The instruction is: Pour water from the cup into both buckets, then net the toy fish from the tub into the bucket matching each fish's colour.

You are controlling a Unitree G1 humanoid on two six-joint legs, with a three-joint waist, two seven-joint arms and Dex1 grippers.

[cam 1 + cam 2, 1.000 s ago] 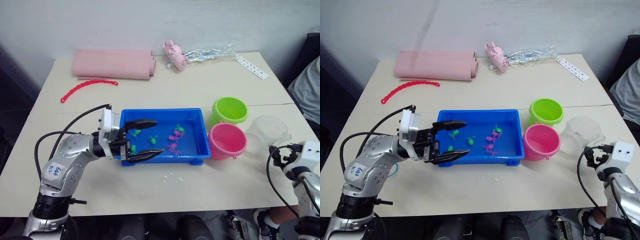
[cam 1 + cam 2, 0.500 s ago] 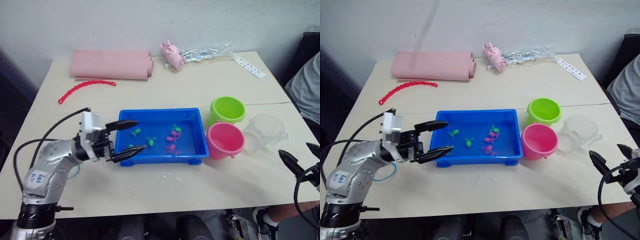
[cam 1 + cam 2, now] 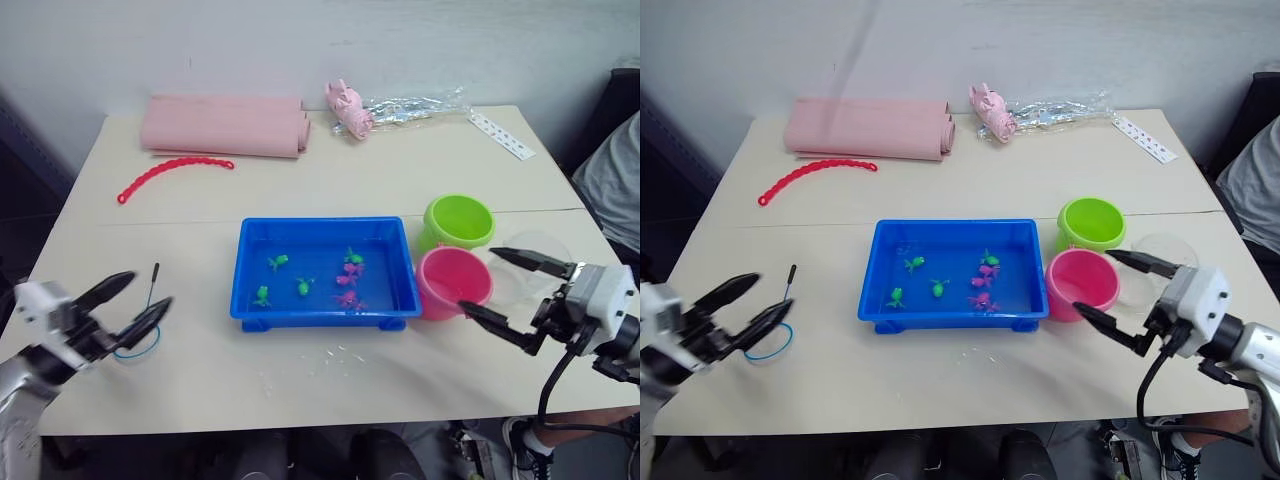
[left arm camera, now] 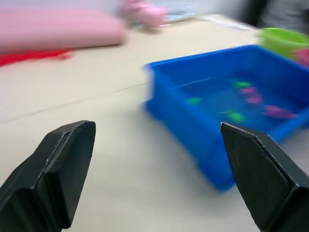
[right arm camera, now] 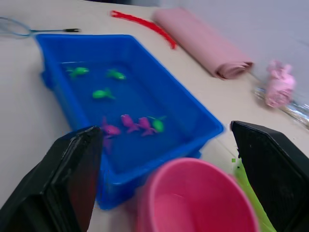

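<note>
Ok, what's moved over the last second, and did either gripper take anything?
The left gripper pulled back from the tub towards the net, open and empty. The right gripper came up in front of the cup and pink bucket, open. The fish and green bucket stayed put.

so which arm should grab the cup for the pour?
Right. The right gripper is open beside the cup and pink bucket; the left gripper is open across the table by the net.
</note>
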